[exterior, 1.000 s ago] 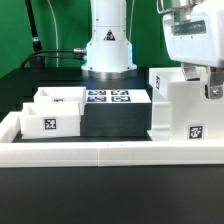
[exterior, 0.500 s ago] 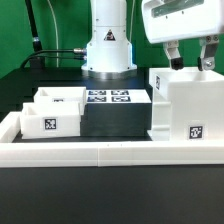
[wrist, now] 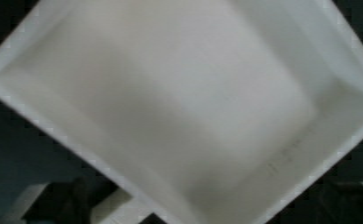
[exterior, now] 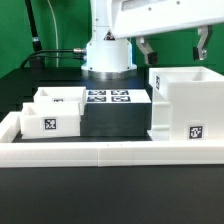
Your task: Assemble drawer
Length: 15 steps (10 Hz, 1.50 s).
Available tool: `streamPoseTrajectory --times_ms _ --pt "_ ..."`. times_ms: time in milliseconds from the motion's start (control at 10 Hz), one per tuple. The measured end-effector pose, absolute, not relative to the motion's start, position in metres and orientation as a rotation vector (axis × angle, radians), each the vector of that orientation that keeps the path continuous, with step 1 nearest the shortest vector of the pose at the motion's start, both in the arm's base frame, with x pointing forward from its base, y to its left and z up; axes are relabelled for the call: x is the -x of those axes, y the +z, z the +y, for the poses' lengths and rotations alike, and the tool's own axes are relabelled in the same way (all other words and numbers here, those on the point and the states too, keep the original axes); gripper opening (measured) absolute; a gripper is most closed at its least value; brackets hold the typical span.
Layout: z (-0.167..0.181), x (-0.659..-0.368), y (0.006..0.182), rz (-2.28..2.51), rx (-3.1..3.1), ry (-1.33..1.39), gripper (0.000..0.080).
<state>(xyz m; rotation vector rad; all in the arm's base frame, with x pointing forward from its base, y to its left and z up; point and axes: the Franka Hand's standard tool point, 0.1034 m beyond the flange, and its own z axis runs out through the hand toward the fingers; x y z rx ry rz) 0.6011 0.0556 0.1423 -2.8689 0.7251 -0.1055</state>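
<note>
On the black table (exterior: 110, 190), the white boxy drawer housing (exterior: 186, 110) stands open-topped beneath the released, empty hand (exterior: 175, 45).

Stands on a white rounded arm base (exterior: 108, 50) toward 12 o'clock in the exterior view, upright, with a small dark mark on its front. Ends between 1 and 2 o'clock in a white boxy wrist housing (exterior: 165, 15), broad, nearly level, cut off by the upper edge of the frame. Carries under that housing a white two-finger gripper (exterior: 175, 52), aimed down toward 6 o'clock. Holds the light grey slim fingers (exterior: 147, 48) spread wide, one at 9 o'clock of the gripper's middle, the other at 3 o'clock, both roughly vertical, tips at about equal height. Cannot make out the fingers clearly in the wrist view.
</note>
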Motion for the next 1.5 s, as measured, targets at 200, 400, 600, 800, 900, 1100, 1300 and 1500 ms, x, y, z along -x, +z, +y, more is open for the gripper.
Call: streamPoseTrajectory --times_ms 200,400,600,800,900,1100,1300,1500 --pt "0.044 -0.601 0.140 0.560 2.912 -0.122 0.0649" --pt "0.043 -0.600 0.138 0.367 2.950 -0.135 0.0649" --pt "0.021 -0.589 0.133 -0.139 3.022 -0.139 0.0649" --pt "-0.003 -0.576 0.131 -0.163 3.033 -0.133 0.0649" --pt "-0.019 -0.570 0.128 -0.180 3.043 -0.140 0.0649" --pt "-0.042 -0.559 0.119 -0.142 3.055 -0.147 0.0649" --pt "-0.041 -0.559 0.119 -0.147 3.056 -0.145 0.0649" --pt "-0.041 -0.559 0.119 -0.146 3.056 -0.143 0.0649"
